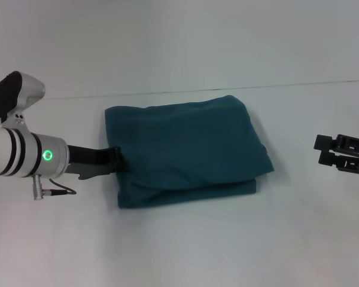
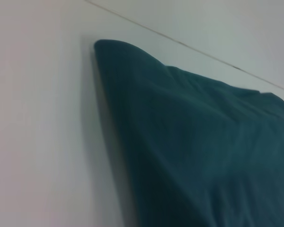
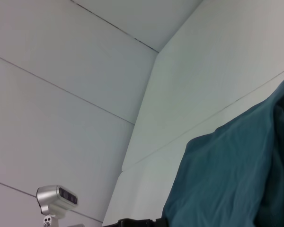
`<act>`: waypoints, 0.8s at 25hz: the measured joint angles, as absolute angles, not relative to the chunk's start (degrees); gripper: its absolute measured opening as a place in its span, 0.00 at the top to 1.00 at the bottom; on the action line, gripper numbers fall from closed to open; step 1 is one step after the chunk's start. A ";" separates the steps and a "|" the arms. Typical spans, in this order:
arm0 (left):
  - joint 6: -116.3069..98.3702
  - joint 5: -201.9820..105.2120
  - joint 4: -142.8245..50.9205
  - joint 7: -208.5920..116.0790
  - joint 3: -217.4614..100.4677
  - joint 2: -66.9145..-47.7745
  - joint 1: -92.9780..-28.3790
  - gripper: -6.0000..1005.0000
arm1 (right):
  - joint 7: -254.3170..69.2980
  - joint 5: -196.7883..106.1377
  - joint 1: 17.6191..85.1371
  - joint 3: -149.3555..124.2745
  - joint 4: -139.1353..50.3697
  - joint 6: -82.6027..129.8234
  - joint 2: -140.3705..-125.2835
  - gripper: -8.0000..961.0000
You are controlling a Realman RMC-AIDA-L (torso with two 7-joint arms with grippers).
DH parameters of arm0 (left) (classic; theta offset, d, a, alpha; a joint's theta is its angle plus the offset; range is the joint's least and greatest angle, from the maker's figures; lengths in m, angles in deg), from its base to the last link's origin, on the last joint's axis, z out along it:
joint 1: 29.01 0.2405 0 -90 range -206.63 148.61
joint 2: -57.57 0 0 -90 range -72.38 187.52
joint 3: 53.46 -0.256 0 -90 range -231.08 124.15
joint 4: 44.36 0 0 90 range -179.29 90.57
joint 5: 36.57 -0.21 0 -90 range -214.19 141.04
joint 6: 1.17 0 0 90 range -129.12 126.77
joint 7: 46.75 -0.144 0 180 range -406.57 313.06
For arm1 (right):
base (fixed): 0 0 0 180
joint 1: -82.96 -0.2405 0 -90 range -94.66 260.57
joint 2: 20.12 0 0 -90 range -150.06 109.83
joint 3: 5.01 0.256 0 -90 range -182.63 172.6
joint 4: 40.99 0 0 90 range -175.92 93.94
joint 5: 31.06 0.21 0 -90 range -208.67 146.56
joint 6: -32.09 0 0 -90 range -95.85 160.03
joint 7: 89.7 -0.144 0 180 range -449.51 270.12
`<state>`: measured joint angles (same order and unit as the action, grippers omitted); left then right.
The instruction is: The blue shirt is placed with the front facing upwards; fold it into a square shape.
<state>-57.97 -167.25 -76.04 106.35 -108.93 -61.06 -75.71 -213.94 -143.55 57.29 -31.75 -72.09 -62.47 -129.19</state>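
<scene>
Left gripper (image 1: pixel 115 160): set low at the left edge of the blue shirt (image 1: pixel 188 149), fingertips touching or tucked into the folds; whether cloth is pinched cannot be told, and the spread of the fingers is very small.
Right gripper (image 1: pixel 329 150): held off to the right, well apart from the shirt, nothing between its fingers, which appear parted.
Blue shirt, position: laid on the white table (image 1: pixel 179 251) near the middle, folded into a thick, roughly square bundle; no lettering, collar or tag is shown.
Blue shirt, layers: stacked edges are seen along the near side, the lower layer jutting slightly past the upper one.
Blue shirt, handling (judged): soft, limp and light; no shape would be kept if lifted by one point, and layers could slide apart.
Hold points (judged): corners or a folded edge, with all layers pinched together.
Relation to left gripper: shirt lies directly ahead of the fingertips, filling about half of the left wrist view (image 2: pixel 203 156).
Relation to right gripper: shirt's right edge is seen from the side in the right wrist view (image 3: pixel 236 179), clear of it.
Task progress (judged): near completion, only squaring of edges remaining.
</scene>
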 joint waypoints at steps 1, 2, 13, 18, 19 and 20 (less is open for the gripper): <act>-58.61 -167.15 -76.57 106.35 -108.92 -61.14 -75.55 0.91 | -213.95 -143.55 57.29 -31.73 -72.09 -62.48 -129.19 0.11; -59.25 -167.12 -77.22 106.35 -108.90 -61.28 -75.29 0.93 | -213.97 -143.55 57.30 -31.71 -72.10 -62.51 -129.18 0.11; -73.05 -167.09 -93.98 108.07 -108.40 -64.38 -63.96 0.99 | -214.31 -143.49 57.01 -31.65 -71.03 -62.46 -129.19 0.11; -75.59 -167.08 -96.73 108.47 -106.96 -64.21 -57.66 0.99 | -214.38 -143.46 56.71 -31.64 -70.83 -62.35 -129.19 0.11; -75.62 -167.09 -96.74 108.46 -106.80 -64.14 -57.41 0.99 | -214.39 -143.46 56.68 -31.64 -70.83 -62.34 -129.18 0.11; -75.77 -167.11 -96.75 108.34 -106.07 -63.86 -56.85 0.99 | -214.40 -143.46 56.65 -31.64 -70.82 -62.33 -129.19 0.11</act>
<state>-75.77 -167.11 -96.75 108.34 -106.07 -63.86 -56.85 -214.40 -143.46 56.65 -31.64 -70.82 -62.33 -129.19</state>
